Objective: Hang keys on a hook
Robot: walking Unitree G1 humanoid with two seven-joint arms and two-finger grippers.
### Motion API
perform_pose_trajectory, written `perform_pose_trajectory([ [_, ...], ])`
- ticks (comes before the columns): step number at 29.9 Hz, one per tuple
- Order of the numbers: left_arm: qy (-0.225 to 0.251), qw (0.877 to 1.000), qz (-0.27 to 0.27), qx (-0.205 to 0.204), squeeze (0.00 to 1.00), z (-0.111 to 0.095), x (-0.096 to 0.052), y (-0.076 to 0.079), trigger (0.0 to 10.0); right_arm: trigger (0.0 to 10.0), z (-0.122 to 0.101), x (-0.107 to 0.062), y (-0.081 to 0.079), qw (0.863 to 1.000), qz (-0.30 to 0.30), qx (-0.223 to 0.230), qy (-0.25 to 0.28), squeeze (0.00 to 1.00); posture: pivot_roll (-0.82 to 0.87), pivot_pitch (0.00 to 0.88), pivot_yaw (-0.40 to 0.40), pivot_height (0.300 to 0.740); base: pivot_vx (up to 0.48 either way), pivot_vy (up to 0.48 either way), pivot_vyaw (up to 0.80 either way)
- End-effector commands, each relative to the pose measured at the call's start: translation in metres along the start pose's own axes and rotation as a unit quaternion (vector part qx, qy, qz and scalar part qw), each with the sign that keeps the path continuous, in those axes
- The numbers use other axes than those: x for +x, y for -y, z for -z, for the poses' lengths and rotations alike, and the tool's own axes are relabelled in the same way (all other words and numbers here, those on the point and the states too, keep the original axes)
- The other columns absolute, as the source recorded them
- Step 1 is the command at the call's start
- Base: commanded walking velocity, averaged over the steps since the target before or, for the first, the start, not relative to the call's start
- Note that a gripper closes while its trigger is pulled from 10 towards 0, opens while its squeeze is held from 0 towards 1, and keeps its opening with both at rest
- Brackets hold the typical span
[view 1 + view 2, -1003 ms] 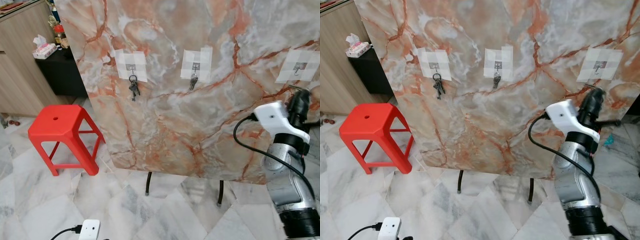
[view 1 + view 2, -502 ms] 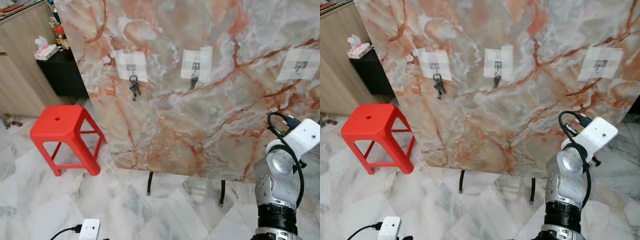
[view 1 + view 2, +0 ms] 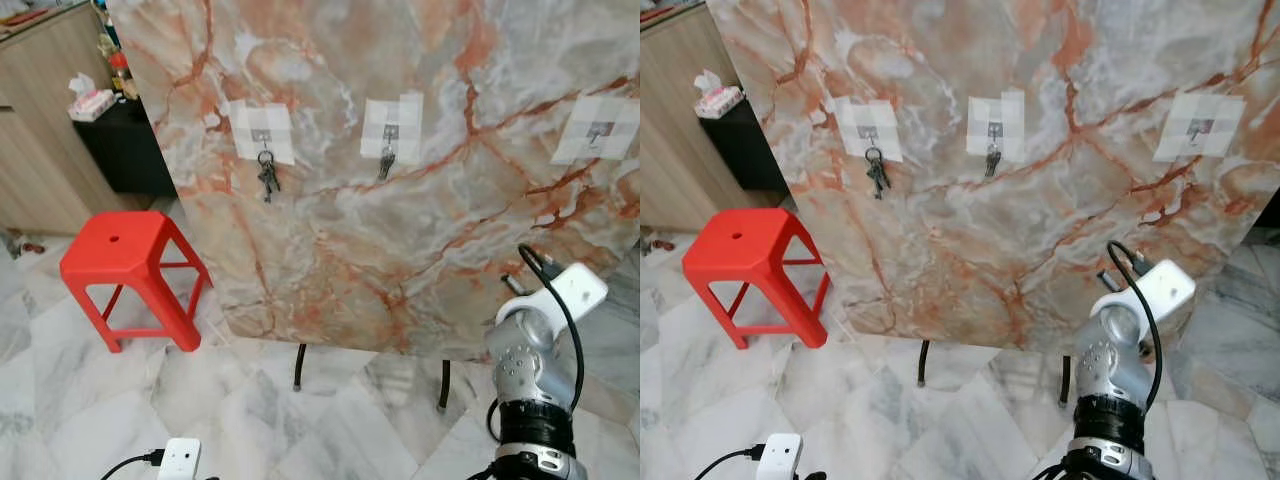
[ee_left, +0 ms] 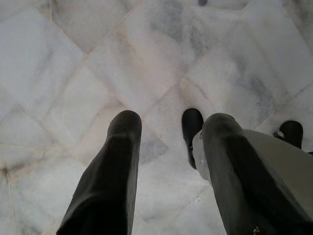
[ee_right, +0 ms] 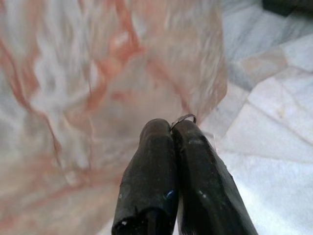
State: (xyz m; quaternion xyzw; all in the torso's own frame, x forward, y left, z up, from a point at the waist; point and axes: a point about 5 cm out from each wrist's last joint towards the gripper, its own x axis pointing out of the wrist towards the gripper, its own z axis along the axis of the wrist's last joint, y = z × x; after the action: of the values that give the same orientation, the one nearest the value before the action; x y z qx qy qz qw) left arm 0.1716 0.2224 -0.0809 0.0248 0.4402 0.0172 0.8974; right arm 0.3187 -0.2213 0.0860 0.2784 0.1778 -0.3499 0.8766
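At the far left you have a wooden cabinet (image 3: 40,110) with a tissue box (image 3: 88,100) on a black stand beside it, and a red stool (image 3: 125,262) on the marble floor (image 3: 80,400) just in front of the slab's left edge.

The marble slab (image 3: 380,230) stands upright on thin black legs. Along its upper part you see three taped hooks. The left hook (image 3: 262,135) carries a bunch of keys (image 3: 267,177). The middle hook (image 3: 391,131) carries a small bunch of keys. The right hook (image 3: 599,130), near the slab's right edge, is bare.

Your left gripper (image 4: 168,161) hangs low over the floor tiles, its two fingers spread apart with nothing between them; in the left wrist view one of the robot's feet (image 4: 192,129) shows past the fingertips.

Your right arm (image 3: 535,360) is low, in front of the slab's lower right corner, well below the bare hook. In the right wrist view the right gripper (image 5: 172,128) has its fingers pressed together, and a thin metal key ring (image 5: 184,119) sticks out at their tips, pinched between them. The keys themselves you cannot make out there.
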Motion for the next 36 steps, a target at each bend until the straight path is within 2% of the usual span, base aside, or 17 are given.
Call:
perform_pose_trajectory([
  [1, -0.007, 1.0, -0.003, -0.006, 0.0, 0.004, -0.001, -0.003, 10.0, 10.0, -0.011, -0.002, -0.01, 0.996, -0.035, -0.069, 0.039, 0.0, 0.08, 0.046, 0.042, 0.74, 0.0, 0.0, 0.0],
  [3, -0.007, 1.0, -0.003, -0.006, 0.0, 0.004, -0.001, -0.002, 10.0, 10.0, -0.026, -0.005, -0.015, 0.979, -0.043, -0.162, 0.115, 0.0, 0.08, 0.046, 0.043, 0.74, 0.0, 0.0, 0.0],
  [5, -0.006, 1.0, -0.004, -0.006, 0.0, 0.004, -0.001, -0.002, 10.0, 10.0, -0.033, -0.008, -0.016, 0.977, -0.039, -0.156, 0.141, 0.0, 0.08, 0.048, 0.043, 0.74, 0.0, 0.0, 0.0],
  [8, -0.008, 1.0, -0.004, -0.002, 0.0, 0.005, -0.001, -0.002, 10.0, 10.0, -0.065, -0.024, -0.025, 0.905, -0.02, -0.291, 0.311, 0.0, 0.09, 0.046, 0.043, 0.74, 0.0, 0.0, 0.0],
  [10, -0.008, 1.0, -0.003, -0.002, 0.0, 0.004, -0.001, -0.002, 10.0, 10.0, -0.069, -0.032, -0.033, 0.896, -0.033, -0.285, 0.34, 0.0, 0.08, 0.049, 0.043, 0.74, 0.0, 0.0, 0.0],
  [13, -0.007, 1.0, -0.003, -0.001, 0.0, 0.004, -0.001, -0.002, 10.0, 10.0, -0.061, -0.027, -0.038, 0.905, -0.07, -0.288, 0.306, 0.0, 0.08, 0.047, 0.044, 0.74, 0.0, 0.0, 0.0],
  [16, -0.004, 1.0, -0.001, 0.007, 0.0, 0.003, -0.001, -0.002, 10.0, 10.0, -0.045, -0.022, -0.041, 0.929, -0.117, -0.259, 0.236, 0.0, 0.08, 0.047, 0.042, 0.74, 0.0, 0.0, 0.0],
  [19, 0.02, 0.999, 0.003, 0.032, 0.0, -0.007, 0.0, -0.007, 10.0, 10.0, -0.028, -0.024, -0.051, 0.908, -0.207, -0.33, 0.157, 0.0, 0.08, 0.048, 0.044, 0.74, 0.0, 0.0, 0.0],
  [21, 0.032, 0.999, 0.007, 0.041, 0.0, -0.013, 0.0, -0.009, 10.0, 10.0, -0.026, -0.025, -0.052, 0.89, -0.234, -0.362, 0.148, 0.0, 0.07, 0.049, 0.044, 0.74, 0.0, 0.0, 0.0],
  [24, 0.065, 0.995, 0.031, 0.075, 0.0, -0.03, 0.0, -0.013, 10.0, 10.0, -0.015, -0.031, -0.049, 0.823, -0.313, -0.46, 0.119, 0.0, 0.07, 0.053, 0.038, 0.74, 0.0, 0.0, 0.0],
  [25, 0.094, 0.988, 0.053, 0.111, 0.0, -0.045, 0.0, -0.016, 10.0, 10.0, -0.01, -0.034, -0.044, 0.779, -0.357, -0.506, 0.099, 0.0, 0.07, 0.057, 0.034, 0.74, 0.0, 0.0, 0.0],
  [27, 0.134, 0.976, 0.086, 0.15, 0.0, -0.067, -0.003, -0.02, 10.0, 10.0, -0.006, -0.036, -0.037, 0.728, -0.396, -0.554, 0.073, 0.0, 0.07, 0.059, 0.029, 0.74, 0.0, 0.0, 0.0],
  [28, 0.147, 0.971, 0.097, 0.161, 0.0, -0.075, -0.004, -0.021, 10.0, 10.0, -0.005, -0.036, -0.036, 0.71, -0.408, -0.57, 0.065, 0.0, 0.08, 0.061, 0.028, 0.74, 0.0, 0.0, 0.0],
  [29, 0.147, 0.971, 0.097, 0.161, 0.0, -0.075, -0.004, -0.021, 10.0, 10.0, -0.005, -0.036, -0.036, 0.71, -0.408, -0.57, 0.065, 0.0, 0.08, 0.061, 0.028, 0.74, 0.0, 0.0, 0.0],
  [31, 0.22, 0.935, 0.173, 0.22, 0.0, -0.123, -0.016, -0.02, 10.0, 10.0, -0.003, -0.039, -0.031, 0.615, -0.459, -0.641, 0.021, 0.0, 0.09, 0.08, 0.018, 0.74, 0.0, 0.0, 0.0],
  [32, 0.232, 0.925, 0.197, 0.228, 0.0, -0.133, -0.02, -0.016, 10.0, 10.0, -0.003, -0.04, -0.032, 0.598, -0.467, -0.651, 0.018, 0.0, 0.09, 0.084, 0.017, 0.74, 0.0, 0.0, 0.0],
  [36, 0.264, 0.89, 0.28, 0.244, 0.0, -0.163, -0.038, 0.003, 10.0, 10.0, -0.007, -0.049, -0.047, 0.563, -0.499, -0.658, 0.027, 0.0, 0.09, 0.092, 0.02, 0.74, 0.0, 0.0, 0.0],
])
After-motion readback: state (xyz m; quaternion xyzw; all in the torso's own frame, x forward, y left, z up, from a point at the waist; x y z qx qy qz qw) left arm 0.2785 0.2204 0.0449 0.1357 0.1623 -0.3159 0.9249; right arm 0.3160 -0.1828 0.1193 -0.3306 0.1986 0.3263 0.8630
